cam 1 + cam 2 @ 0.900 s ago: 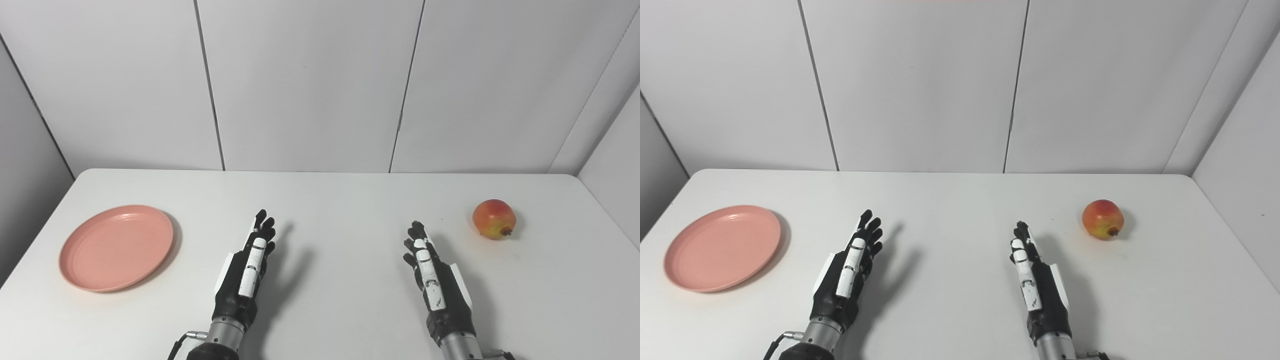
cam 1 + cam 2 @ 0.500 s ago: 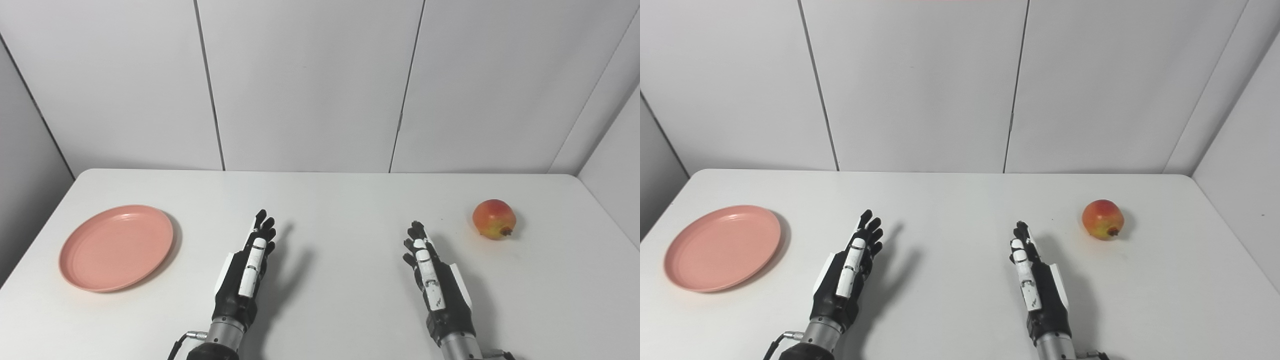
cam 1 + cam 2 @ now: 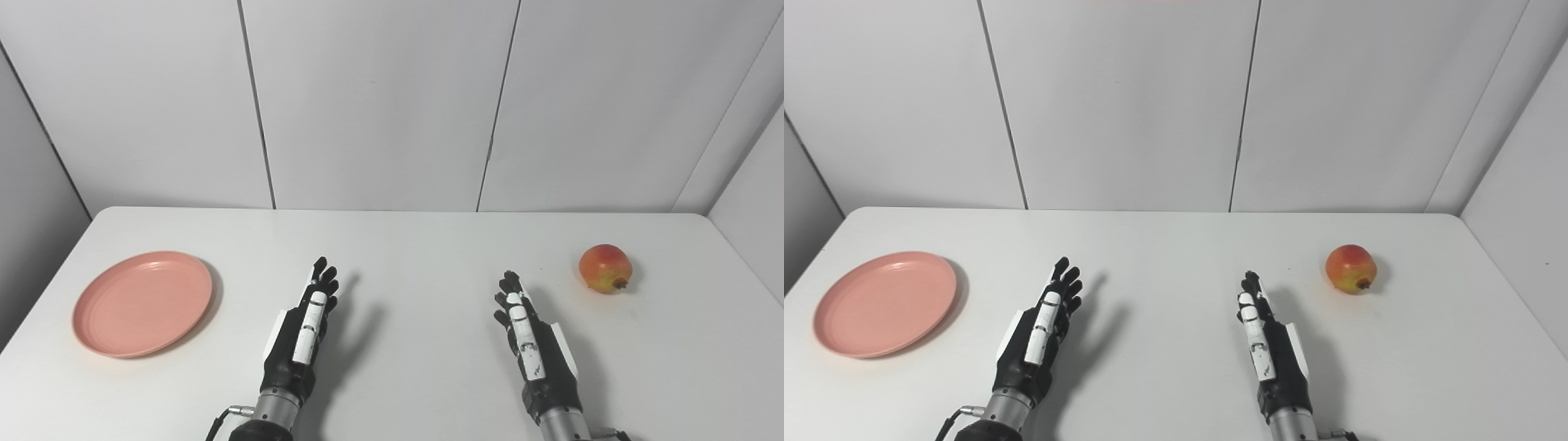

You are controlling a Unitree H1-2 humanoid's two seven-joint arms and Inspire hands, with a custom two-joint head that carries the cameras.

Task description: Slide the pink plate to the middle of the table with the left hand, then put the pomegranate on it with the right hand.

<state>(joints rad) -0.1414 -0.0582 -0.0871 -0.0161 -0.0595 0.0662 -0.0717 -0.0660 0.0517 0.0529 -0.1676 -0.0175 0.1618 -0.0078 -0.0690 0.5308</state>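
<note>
Both hands hold nothing, fingers straight: left hand (image 3: pixel 298 340), right hand (image 3: pixel 534 349). The pink plate (image 3: pixel 143 302) sits far left on the white worktop (image 3: pixel 416 245), the pomegranate (image 3: pixel 605 268) far right. No writing shows.

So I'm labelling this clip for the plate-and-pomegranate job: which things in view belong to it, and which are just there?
Part of the job:
- pink plate, at the table's left
- pomegranate, at the right
- left hand, open
- right hand, open

Just there:
- white table
- wall panels
Nothing else lies on the table.
</note>
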